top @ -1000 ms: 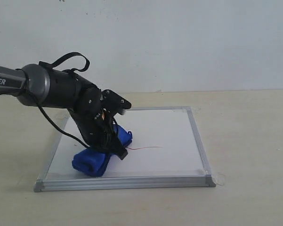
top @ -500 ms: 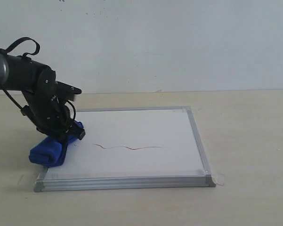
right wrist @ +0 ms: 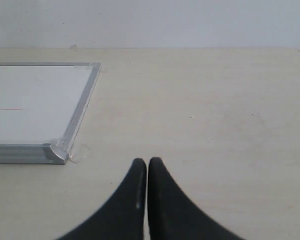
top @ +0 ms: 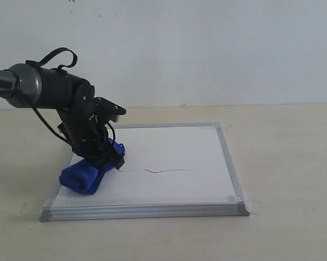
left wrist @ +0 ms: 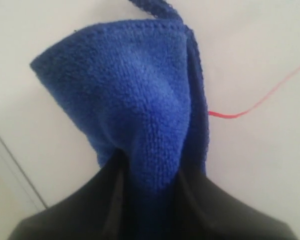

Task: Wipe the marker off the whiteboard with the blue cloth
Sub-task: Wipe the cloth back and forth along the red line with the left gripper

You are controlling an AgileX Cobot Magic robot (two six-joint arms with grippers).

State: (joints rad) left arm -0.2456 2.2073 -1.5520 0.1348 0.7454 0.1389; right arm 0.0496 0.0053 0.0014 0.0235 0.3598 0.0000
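Note:
The whiteboard (top: 174,147) lies flat on the table, silver-framed. A thin red marker line (top: 155,172) runs across its lower middle; its left end meets the blue cloth (top: 87,176). My left gripper (top: 110,159) is shut on that cloth and presses it on the board's left part. In the left wrist view the blue cloth (left wrist: 135,105) fills the space between the dark fingers (left wrist: 229,210), and the red marker line (left wrist: 254,104) comes out from its edge. My right gripper (right wrist: 148,165) is shut on nothing, over bare table beside the whiteboard's corner (right wrist: 55,152). It is out of the exterior view.
The beige table (top: 288,163) stretches right of the board. A pale wall (top: 207,49) stands behind. Clear tape (top: 254,206) sticks out at the board's near right corner. The left arm's black body and cable loop (top: 60,92) rise above the board's left side.
The left gripper swept the cloth left, partly off the board's edge, uncovering the red line, then came back right; the cloth now covers the line's left end again.

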